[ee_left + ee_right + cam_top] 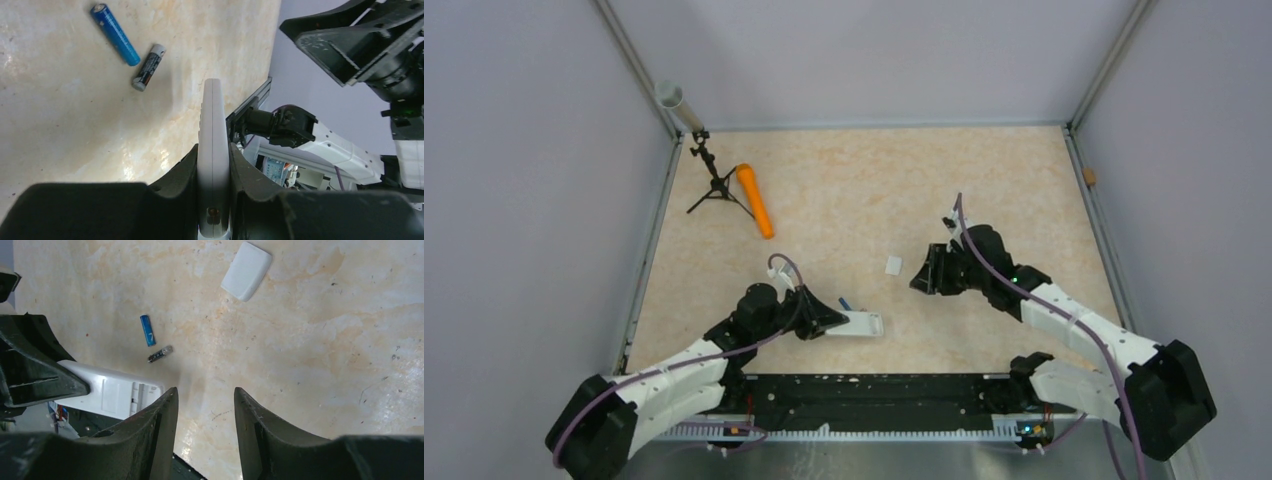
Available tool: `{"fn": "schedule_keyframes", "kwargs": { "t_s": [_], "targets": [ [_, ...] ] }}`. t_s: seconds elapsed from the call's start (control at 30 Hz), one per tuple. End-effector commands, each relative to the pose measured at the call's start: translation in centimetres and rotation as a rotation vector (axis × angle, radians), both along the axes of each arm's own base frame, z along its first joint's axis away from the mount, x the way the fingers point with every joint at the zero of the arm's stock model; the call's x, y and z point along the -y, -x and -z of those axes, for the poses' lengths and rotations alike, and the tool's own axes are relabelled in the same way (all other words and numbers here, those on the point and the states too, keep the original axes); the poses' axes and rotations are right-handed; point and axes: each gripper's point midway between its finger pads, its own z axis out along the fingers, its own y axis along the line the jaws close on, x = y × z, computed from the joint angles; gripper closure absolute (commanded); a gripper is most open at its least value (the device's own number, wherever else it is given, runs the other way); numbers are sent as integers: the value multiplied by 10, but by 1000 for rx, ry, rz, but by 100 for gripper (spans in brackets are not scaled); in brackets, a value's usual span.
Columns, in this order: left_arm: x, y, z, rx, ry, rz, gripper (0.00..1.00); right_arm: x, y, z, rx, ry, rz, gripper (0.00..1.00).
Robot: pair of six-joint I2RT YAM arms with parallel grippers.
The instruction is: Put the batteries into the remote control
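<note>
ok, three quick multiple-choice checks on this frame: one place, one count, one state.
1. Where is the remote control?
A. lying flat, untouched
B. propped at the far wall
C. clamped in the left claw

2. How many batteries lie loose on the table?
A. one
B. two
C. four

3. The right claw is:
A. open and empty
B. shut on a battery
C. shut on the remote

Key:
1 C: the left wrist view shows the fingers pinching the remote edge-on.
2 B: a blue battery and a dark battery lie close together.
3 A: only bare table shows between its spread fingers.
</note>
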Motion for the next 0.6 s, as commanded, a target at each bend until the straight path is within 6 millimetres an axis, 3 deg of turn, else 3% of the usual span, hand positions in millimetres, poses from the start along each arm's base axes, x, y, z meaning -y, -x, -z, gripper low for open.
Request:
{"fn": "schedule_keyframes", "kwargs": {
  "t_s": [0.0,0.37,0.5,0.57],
  "targets": [
    [6,-5,10,10,-1,-31,100,-4,7,-9,21,-10,-20,56],
    [22,2,36,-36,-22,16,98,-2,22,1,-8,-14,-34,56],
    [23,7,46,-68,-50,40,67,-2,24,4,-12,-10,-36,56],
    [22,10,50,-74,-75,53,47,-2,24,4,-14,-10,-37,56]
  ]
}}
